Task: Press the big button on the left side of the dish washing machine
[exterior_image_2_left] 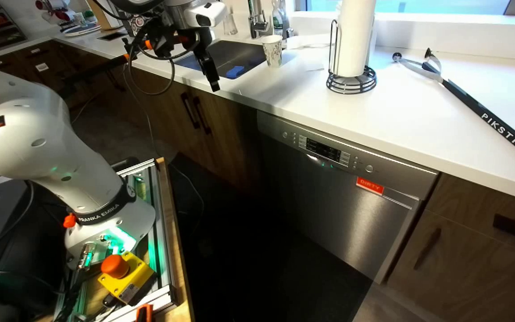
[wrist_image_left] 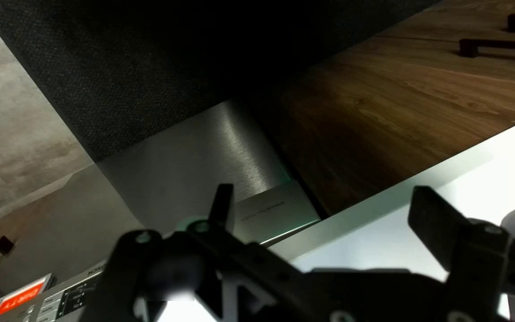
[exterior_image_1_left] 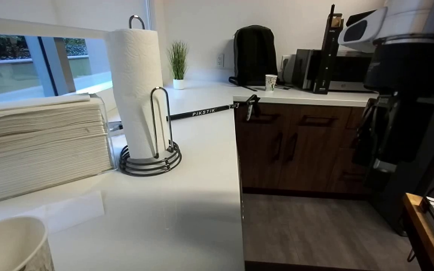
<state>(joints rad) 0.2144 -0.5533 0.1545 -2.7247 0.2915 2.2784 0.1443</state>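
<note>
The dishwasher (exterior_image_2_left: 338,197) has a brushed steel front under the counter, and it also shows in the wrist view (wrist_image_left: 186,170). Its top panel has a dark display (exterior_image_2_left: 323,149), a round button at the left (exterior_image_2_left: 284,134) and another at the right (exterior_image_2_left: 369,168). In the wrist view the left button does not show; my gripper covers part of the panel. My gripper (wrist_image_left: 323,199) is open and empty, its fingers wide apart. In an exterior view the gripper (exterior_image_2_left: 213,82) hangs by the counter's front edge, left of the dishwasher and above its panel, apart from the button.
The white counter (exterior_image_2_left: 400,116) overhangs the panel. On it stand a paper cup (exterior_image_2_left: 272,51), a paper towel roll (exterior_image_2_left: 355,40) and a black PIKSTIK grabber (exterior_image_2_left: 485,114). A sink (exterior_image_2_left: 228,56) lies behind the gripper. A red DIRTY sign (exterior_image_2_left: 369,185) sits on the dishwasher. Cabinet handles (exterior_image_2_left: 196,114) stick out.
</note>
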